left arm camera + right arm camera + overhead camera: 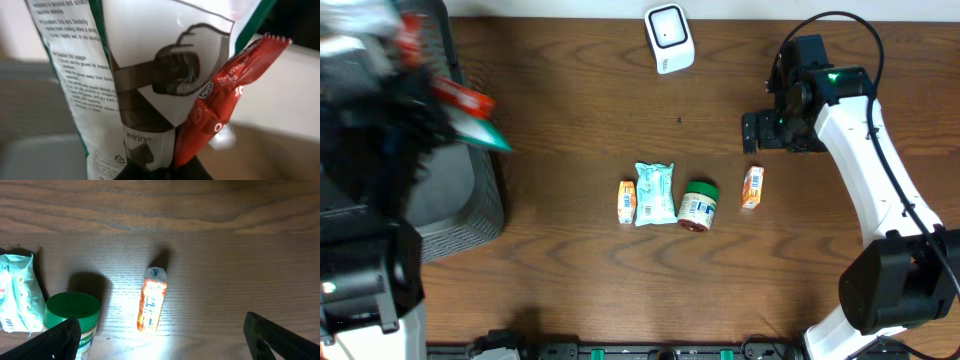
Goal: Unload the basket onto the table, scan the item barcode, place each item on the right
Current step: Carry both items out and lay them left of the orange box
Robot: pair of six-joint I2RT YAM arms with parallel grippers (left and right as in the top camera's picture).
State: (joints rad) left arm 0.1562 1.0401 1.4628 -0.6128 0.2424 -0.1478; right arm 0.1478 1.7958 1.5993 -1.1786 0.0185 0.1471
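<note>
Brown wood-grain table (580,110), with a white scanner (669,38) at its far edge. Found the white-and-green packet (150,75) well left of the scanner, above a grey basket (470,215), pinched in the left gripper (160,172) together with a red sachet (225,95). Clamped tight on both. Saw the right gripper (165,340) right of the scanner, jaws spread wide, grasping nothing, above an orange packet (151,299). Could not make out a barcode; lost the packet's top past the frame edge.

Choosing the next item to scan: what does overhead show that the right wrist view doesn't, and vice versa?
Only overhead: the white scanner, the grey bin, two packets held up at the left. Only right wrist: the gap of the open right pincer, close up. Both: the orange packet, the green-lidded jar, the pale blue pack.
</note>
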